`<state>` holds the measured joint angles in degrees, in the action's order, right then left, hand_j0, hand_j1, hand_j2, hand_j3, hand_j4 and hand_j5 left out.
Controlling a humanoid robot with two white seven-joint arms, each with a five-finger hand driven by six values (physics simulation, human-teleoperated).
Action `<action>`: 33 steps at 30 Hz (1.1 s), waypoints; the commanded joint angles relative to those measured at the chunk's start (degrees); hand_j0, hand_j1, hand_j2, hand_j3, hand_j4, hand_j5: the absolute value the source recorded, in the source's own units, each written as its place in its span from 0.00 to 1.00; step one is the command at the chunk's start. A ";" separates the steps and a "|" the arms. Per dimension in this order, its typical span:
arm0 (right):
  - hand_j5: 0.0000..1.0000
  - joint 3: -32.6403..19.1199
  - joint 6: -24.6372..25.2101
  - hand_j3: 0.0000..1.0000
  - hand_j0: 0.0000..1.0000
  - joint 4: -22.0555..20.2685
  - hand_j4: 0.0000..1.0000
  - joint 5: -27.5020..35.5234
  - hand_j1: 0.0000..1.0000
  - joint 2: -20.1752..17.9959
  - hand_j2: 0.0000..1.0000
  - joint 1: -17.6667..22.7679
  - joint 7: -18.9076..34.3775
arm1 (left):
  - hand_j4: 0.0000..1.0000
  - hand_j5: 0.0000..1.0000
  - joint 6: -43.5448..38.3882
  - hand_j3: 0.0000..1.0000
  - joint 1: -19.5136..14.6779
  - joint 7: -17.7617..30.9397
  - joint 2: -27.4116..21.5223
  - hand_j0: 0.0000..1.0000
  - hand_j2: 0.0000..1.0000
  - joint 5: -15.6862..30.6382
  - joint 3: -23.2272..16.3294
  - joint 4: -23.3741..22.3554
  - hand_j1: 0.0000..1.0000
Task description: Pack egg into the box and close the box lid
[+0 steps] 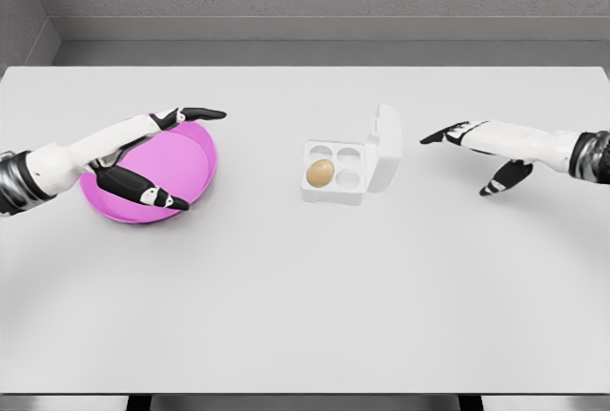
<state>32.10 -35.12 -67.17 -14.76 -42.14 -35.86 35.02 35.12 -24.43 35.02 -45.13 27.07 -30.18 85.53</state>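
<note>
egg (319,173) in open box (348,168), well apart from both hands' spread fingers (195,113), holding nothing

I see the egg (320,173) in the box (335,185), left of my right hand (474,144); the bowl (181,165) lies under my left hand (157,149).

The counter (305,316) looks matt and smooth; the pink bowl (191,158) smooth plastic; the white egg box (367,158) matt; the brown egg (320,173) faintly glossy.
</note>
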 commanded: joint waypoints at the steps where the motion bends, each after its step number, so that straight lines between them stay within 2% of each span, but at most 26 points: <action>1: 1.00 1.56 0.12 1.00 1.00 -1.21 1.00 0.34 1.00 0.13 1.00 0.00 -0.02 | 1.00 1.00 -0.12 1.00 0.00 -0.02 -0.31 1.00 1.00 0.35 0.03 0.16 1.00; 4: 1.00 2.79 0.12 1.00 1.00 -2.96 1.00 0.34 1.00 0.21 1.00 -0.26 -0.02 | 1.00 1.00 -0.12 1.00 0.00 -0.02 -0.31 1.00 1.00 0.09 0.03 0.16 1.00; 8: 1.00 4.29 0.12 1.00 1.00 -3.14 1.00 0.26 1.00 0.13 1.00 -0.26 -0.02 | 1.00 1.00 -0.12 1.00 -0.18 -0.02 -0.22 1.00 1.00 0.26 0.03 0.16 1.00; 17: 1.00 4.29 0.12 1.00 1.00 -6.57 1.00 0.34 1.00 0.13 1.00 -0.70 -0.02 | 1.00 1.00 -0.12 1.00 -0.26 -0.02 -0.40 1.00 1.00 0.09 -0.14 0.16 1.00; 27: 1.00 4.02 0.12 1.00 1.00 -13.25 1.00 0.43 1.00 0.13 1.00 -1.58 -0.02 | 1.00 1.00 -0.12 1.00 -0.26 -0.02 -0.49 1.00 1.00 -0.09 -0.14 -0.01 1.00; 30: 1.00 4.02 0.12 1.00 1.00 -14.21 1.00 0.43 1.00 0.39 1.00 -1.93 -0.02 | 1.00 1.00 -0.12 1.00 -0.26 -0.02 -0.49 1.00 1.00 -0.09 -0.14 -0.01 1.00; 33: 1.00 4.37 0.12 1.00 1.00 -14.13 1.00 0.43 1.00 2.50 1.00 -2.02 -0.02 | 1.00 1.00 -0.12 1.00 -0.18 -0.02 -0.49 1.00 1.00 -0.09 -0.14 -0.01 1.00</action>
<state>36.40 -35.15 -81.04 -14.71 -40.61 -37.88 35.02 35.13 -24.70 35.02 -45.56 26.50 -30.34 85.51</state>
